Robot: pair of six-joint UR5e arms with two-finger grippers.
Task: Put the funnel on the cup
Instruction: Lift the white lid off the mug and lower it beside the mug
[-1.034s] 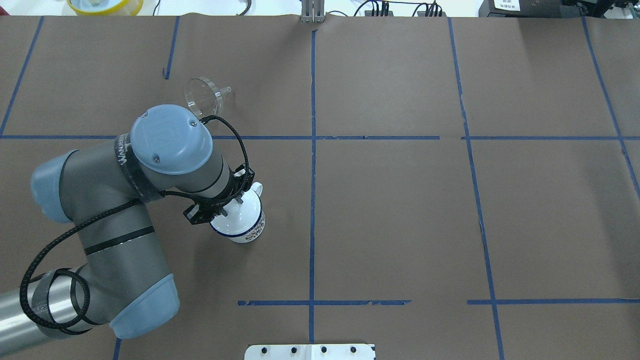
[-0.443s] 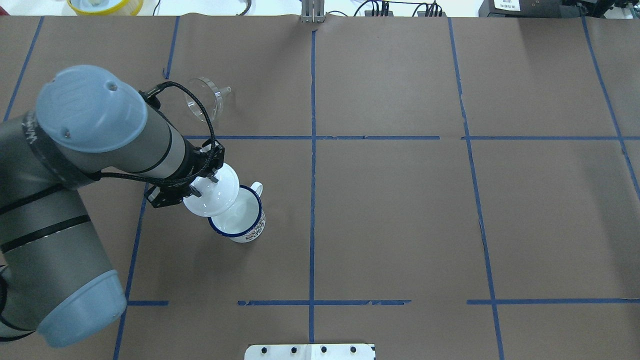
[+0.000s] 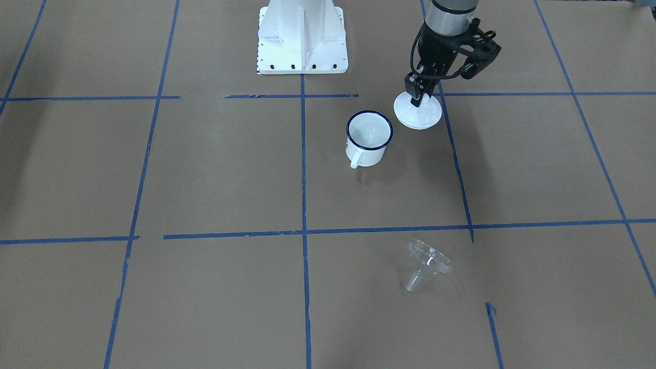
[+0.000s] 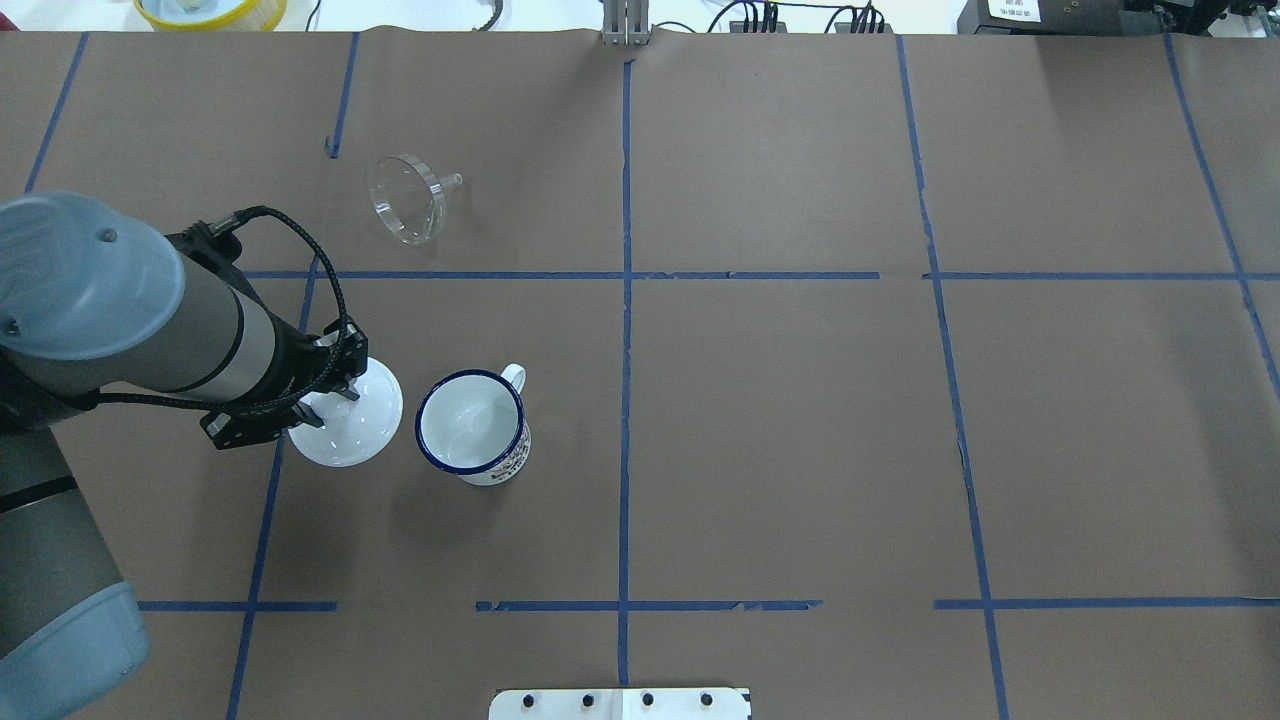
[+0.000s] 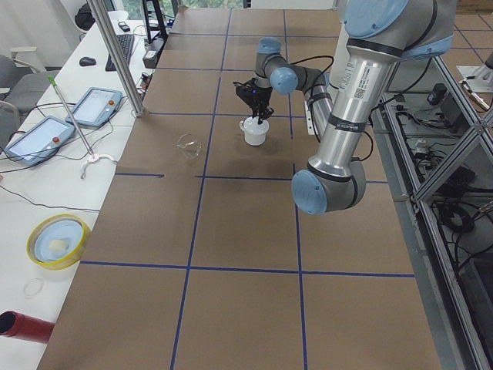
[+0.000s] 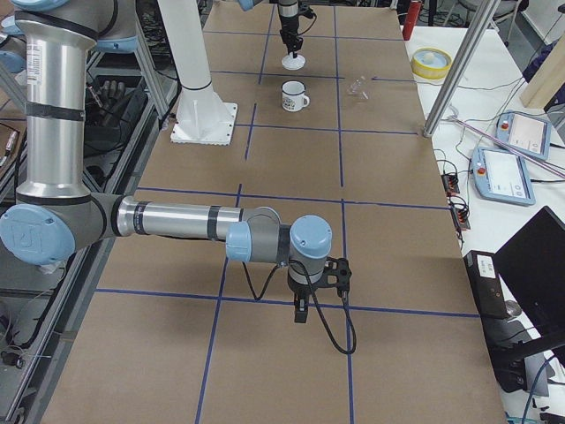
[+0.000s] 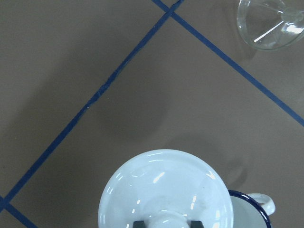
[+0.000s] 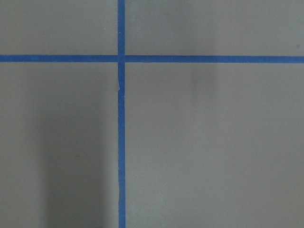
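Six cameras, one table (image 4: 800, 450).
One looks down from behind the robot (image 3: 302, 41), one faces it, two watch from the table's ends; all four share the cup (image 4: 472, 425). Both wrist cameras look straight down, up close.

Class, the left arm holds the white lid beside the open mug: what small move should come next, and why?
Probably lower the lid onto the table and open the left gripper. The cup is already uncovered, the lid is clear of its rim, and the funnel lies untouched on its side.
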